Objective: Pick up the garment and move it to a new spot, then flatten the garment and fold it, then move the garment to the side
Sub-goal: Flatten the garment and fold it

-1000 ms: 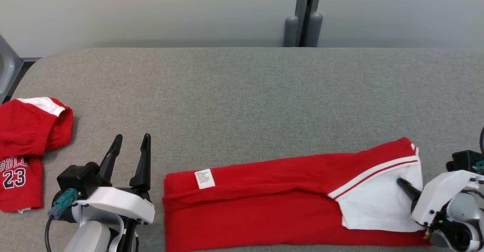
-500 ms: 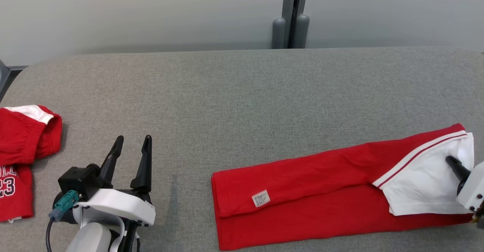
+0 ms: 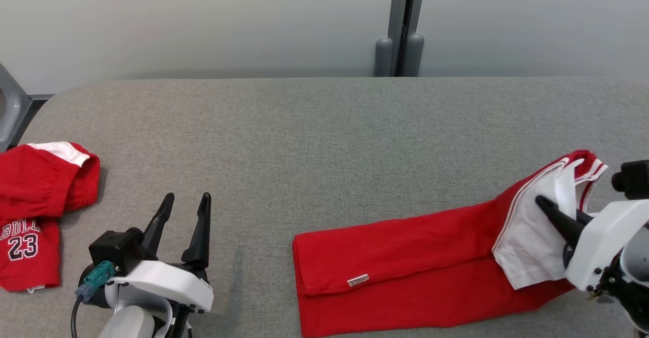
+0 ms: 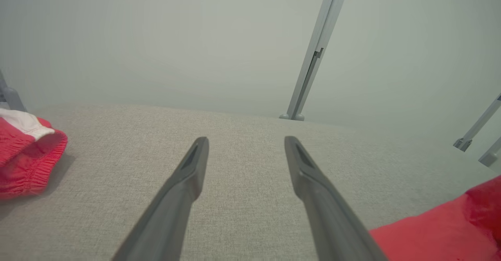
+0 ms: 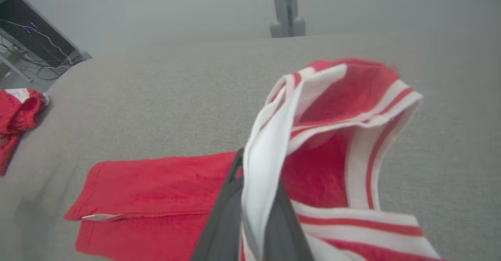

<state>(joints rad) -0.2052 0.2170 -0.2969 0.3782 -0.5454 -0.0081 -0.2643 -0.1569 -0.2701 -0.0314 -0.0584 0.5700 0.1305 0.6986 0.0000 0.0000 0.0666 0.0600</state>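
The garment point(image 3: 405, 267) is a long folded red piece with a white, red-striped end, lying along the near right part of the grey table point(image 3: 324, 140). My right gripper point(image 3: 545, 206) is shut on that white end and holds it raised and bunched above the table. In the right wrist view the white fabric point(image 5: 270, 143) runs down between my right gripper's point(image 5: 254, 167) fingers, and the red part point(image 5: 156, 186) lies flat. My left gripper point(image 3: 186, 198) stands open at the near left, holding nothing. In its own wrist view the left gripper point(image 4: 246, 141) points over bare table, with the garment's edge point(image 4: 438, 229) at the lower right.
Another red garment point(image 3: 35, 201) with a white band and the number 23 lies crumpled at the table's left edge, also seen from the left wrist point(image 4: 23, 155). A grey post point(image 3: 400, 49) stands behind the table against a pale wall.
The right gripper dragged the garment to the right across the table, then raised its white end, which now stands bunched. The head camera shifted. The left gripper stayed open and still.
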